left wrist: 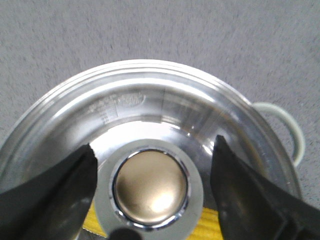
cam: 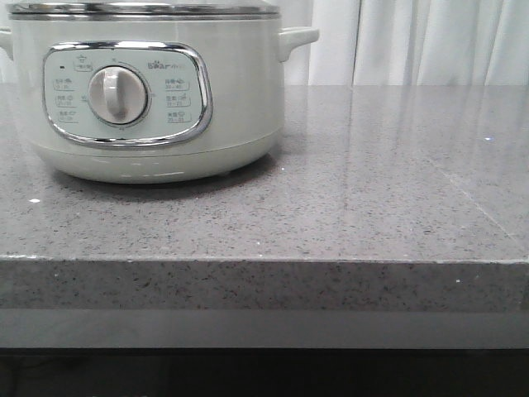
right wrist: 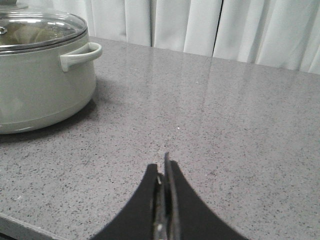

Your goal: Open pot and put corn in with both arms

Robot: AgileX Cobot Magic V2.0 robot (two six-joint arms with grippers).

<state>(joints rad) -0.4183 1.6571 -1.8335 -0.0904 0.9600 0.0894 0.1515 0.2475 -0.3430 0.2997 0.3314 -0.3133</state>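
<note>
The pot (cam: 157, 91) stands on the left part of the grey speckled countertop (cam: 372, 190), and its glass lid (right wrist: 40, 25) sits flat on the steel rim, so the opening step is not yet done. The left gripper (left wrist: 152, 160) hangs directly over the lid with its dark fingers (left wrist: 60, 195) spread wide on either side of the round metal knob (left wrist: 150, 187), gripping nothing. The right gripper (right wrist: 164, 200) is low over the bare counter, well apart from the pot, its jaws pressed together and empty. The pot is pale grey-green, with a chrome-framed panel, a central dial (cam: 117, 93) and small side handles. A yellow patch (left wrist: 210, 225) shows beside the knob in the left wrist view; it may be the corn, but too little shows to say where it lies.
</note>
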